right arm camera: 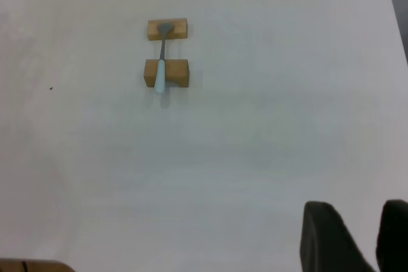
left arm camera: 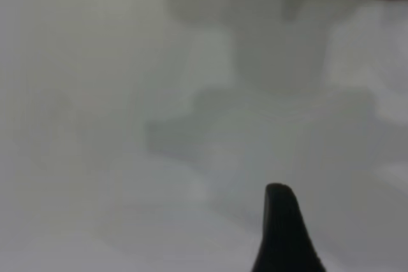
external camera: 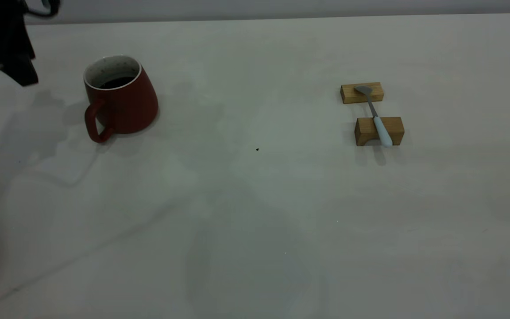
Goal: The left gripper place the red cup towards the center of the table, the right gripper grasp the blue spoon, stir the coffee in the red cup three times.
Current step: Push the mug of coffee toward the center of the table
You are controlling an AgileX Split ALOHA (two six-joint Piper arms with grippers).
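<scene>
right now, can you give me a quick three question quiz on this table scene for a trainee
1. True or false: the slim blue-handled metal spoon lies flat on the pale grey-white table.
2. Multiple choice: the dark red ceramic mug stands A) upright holding dark coffee, B) tipped over, C) upside down.
3. Fill in: the black left end effector hovers at the mug's ____ side in the exterior view.

Key
1. False: it bridges two tan wooden blocks, bowl on the far one.
2. A.
3. Left, apart from the mug. The right end effector shows only in its own wrist view, far from the spoon.
</scene>
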